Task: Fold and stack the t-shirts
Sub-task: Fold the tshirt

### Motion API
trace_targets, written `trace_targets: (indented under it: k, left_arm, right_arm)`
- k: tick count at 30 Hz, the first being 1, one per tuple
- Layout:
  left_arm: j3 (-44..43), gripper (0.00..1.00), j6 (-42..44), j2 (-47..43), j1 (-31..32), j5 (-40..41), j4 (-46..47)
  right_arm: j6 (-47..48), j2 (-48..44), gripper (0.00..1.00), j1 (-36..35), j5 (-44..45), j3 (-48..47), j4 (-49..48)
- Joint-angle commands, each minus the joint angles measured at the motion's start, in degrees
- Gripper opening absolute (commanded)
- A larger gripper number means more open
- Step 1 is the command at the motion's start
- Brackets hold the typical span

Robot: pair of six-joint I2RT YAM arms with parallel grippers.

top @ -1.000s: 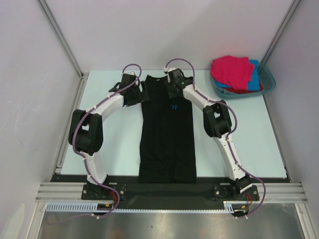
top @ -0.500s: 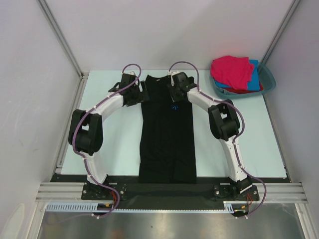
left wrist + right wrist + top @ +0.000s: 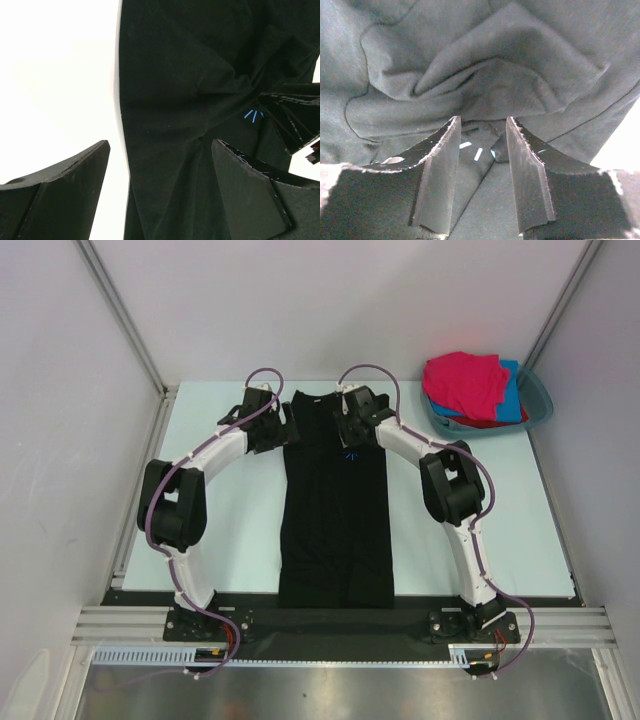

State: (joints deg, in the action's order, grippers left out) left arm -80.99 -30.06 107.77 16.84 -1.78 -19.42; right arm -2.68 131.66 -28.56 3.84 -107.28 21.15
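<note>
Right arm (image 3: 440, 480) arches — over black t-shirt (image 3: 335, 520).

Black t-shirt (image 3: 175, 100) — cut off (both wrist views).

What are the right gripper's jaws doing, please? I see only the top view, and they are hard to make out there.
Observer: The right gripper is open. The black shirt shows through the gap and is not pinched.
Operator: Is the cloth flat there?
Observer: No, a bunched fold lies just ahead of that gripper.
Operator: And the left gripper?
Observer: The left gripper is wide open and straddles the shirt's edge, with one finger over bare table and the other over cloth.
</note>
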Motion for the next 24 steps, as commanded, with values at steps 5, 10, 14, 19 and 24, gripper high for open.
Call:
trace_targets:
  k: [5,10,14,19,24]
  left_arm:
    - [-0.9,0.89,-0.5,-0.6,-0.5,-0.8,1.3]
    - [-0.9,0.89,-0.5,-0.5,-0.6,-0.8,1.2]
    - [-0.9,0.89,-0.5,-0.6,-0.6,-0.6,1.1]
    - [-1.0,0.89,-0.6,-0.5,-0.7,-0.9,1.2]
    - [-1.0,0.89,-0.5,-0.1,-0.6,-1.2,1.2]
  right_arm:
    - [-3.3,-3.2,0.47,0.0,-1.6,1.8,-1.2]
    - [-3.1,-2.5,0.41,0.1,-1.6,1.6,-1.1]
    - [-2.9,-2.4,0.31,0.1,-1.8,1.6,-0.9]
    - [-3.1,-2.4,0.22,0.3,-2.2,1.6,-0.7]
    - [-3.0,-3.1,0.07,0.2,-2.4,2.2,-0.2]
